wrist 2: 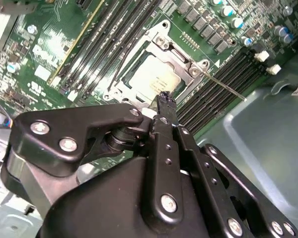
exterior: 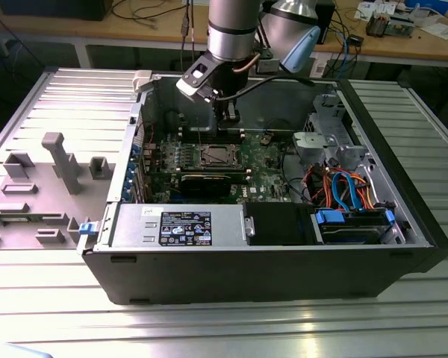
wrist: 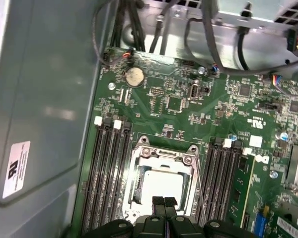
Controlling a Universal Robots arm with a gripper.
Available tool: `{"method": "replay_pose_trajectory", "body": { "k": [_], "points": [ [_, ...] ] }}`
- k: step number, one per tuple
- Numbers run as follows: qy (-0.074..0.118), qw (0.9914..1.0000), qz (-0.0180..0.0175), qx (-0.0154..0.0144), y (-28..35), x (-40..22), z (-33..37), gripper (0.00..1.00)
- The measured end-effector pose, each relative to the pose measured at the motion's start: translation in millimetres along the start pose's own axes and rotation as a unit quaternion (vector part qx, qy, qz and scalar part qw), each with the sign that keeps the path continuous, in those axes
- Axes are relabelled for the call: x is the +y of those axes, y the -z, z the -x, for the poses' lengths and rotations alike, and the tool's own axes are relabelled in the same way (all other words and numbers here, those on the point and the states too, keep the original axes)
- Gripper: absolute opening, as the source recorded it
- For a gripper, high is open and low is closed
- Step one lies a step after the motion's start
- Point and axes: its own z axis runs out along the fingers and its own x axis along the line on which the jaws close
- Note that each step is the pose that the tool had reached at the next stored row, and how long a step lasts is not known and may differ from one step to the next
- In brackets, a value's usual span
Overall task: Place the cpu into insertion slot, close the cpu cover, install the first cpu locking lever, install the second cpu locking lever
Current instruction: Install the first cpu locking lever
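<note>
closed pincer [wrist: 164, 200] just above the cpu [wrist: 167, 182]

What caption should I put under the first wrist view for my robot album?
The shut gripper points at the cpu, framed by the cpu cover, on the green circuit board.

in the second wrist view my gripper [wrist 2: 164, 97] stands in front of the insertion slot [wrist 2: 120, 91], hiding its nearest edge along with that side of the cpu [wrist 2: 151, 77] and the cpu cover [wrist 2: 161, 39]. in the first wrist view the same edge of the insertion slot is cut off by the picture's border and my gripper. in the exterior view the insertion slot is too small for me to tell cpu from cover.
</note>
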Motion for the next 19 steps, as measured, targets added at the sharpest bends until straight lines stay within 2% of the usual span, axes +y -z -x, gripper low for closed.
{"method": "replay_pose_trajectory", "body": {
  "k": [3, 6, 8, 9, 11, 13, 15, 16, 18, 19],
  "points": [
    [0.023, 0.99973, 0.0002, -0.0005, 0.0, -0.4, -0.1, 0.11],
    [0.048, 0.99885, 0.0004, -0.0010, 0.0, -0.6, 0.0, 0.11],
    [0.056, 0.99840, 0.0004, -0.0012, 0.0, -0.6, 0.0, 0.11],
    [0.066, 0.99780, 0.0005, -0.0015, 0.0, -0.6, 0.1, 0.11],
    [0.091, 0.99586, 0.0007, -0.0020, 0.0, -0.6, 0.0, 0.11],
    [0.111, 0.99377, 0.0008, -0.0024, -0.1, -0.6, 0.0, 0.11],
    [0.132, 0.99130, 0.0010, -0.0028, -0.1, -0.6, 0.0, 0.11],
    [0.138, 0.99043, 0.0011, -0.0030, -0.1, -0.6, 0.0, 0.11],
    [0.147, 0.98918, 0.0011, -0.0032, 0.0, -0.6, 0.0, 0.11],
    [0.148, 0.98894, 0.0011, -0.0032, -0.1, -0.6, 0.0, 0.11]
  ]
}}
